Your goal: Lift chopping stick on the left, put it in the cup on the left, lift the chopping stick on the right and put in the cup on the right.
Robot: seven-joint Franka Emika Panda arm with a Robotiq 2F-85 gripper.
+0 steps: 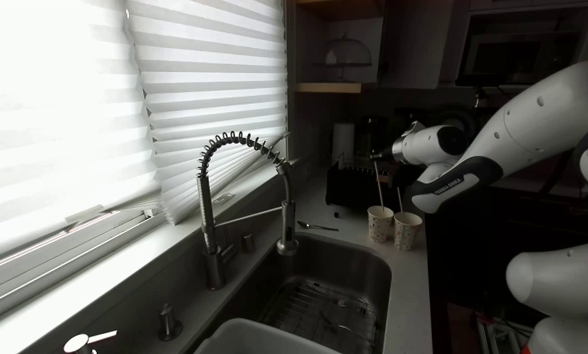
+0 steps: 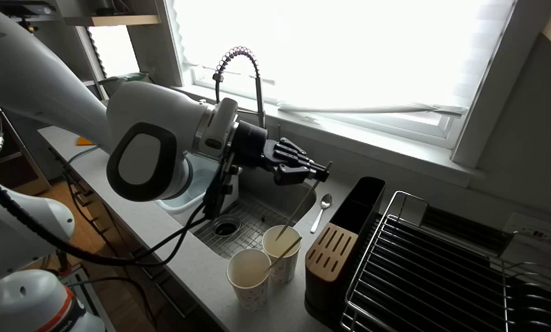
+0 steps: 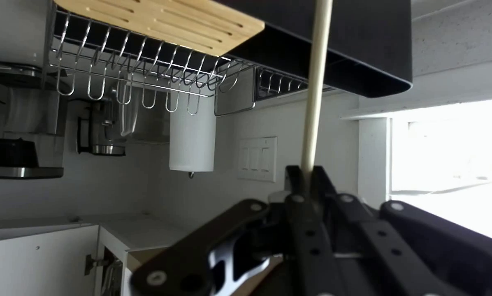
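Note:
My gripper (image 1: 375, 156) is shut on a light wooden chopping stick (image 1: 379, 187) near its upper end. In an exterior view the gripper (image 2: 324, 173) holds this tilted stick (image 2: 298, 208), and its lower end is inside the window-side paper cup (image 2: 288, 267). That cup (image 1: 378, 230) is the left one of the pair in an exterior view. Another stick (image 2: 285, 252) leans in the room-side cup (image 2: 252, 295), on the right (image 1: 406, 235) in an exterior view. In the wrist view the stick (image 3: 316, 82) stands between the fingertips (image 3: 307, 174); no cup shows there.
A black utensil holder with a slotted wooden top (image 2: 331, 251) stands beside the cups. A wire dish rack (image 2: 432, 276) is behind it. A spoon (image 2: 321, 212) lies on the counter near the sink (image 1: 386, 285). A tall spring faucet (image 1: 208, 211) rises by the window.

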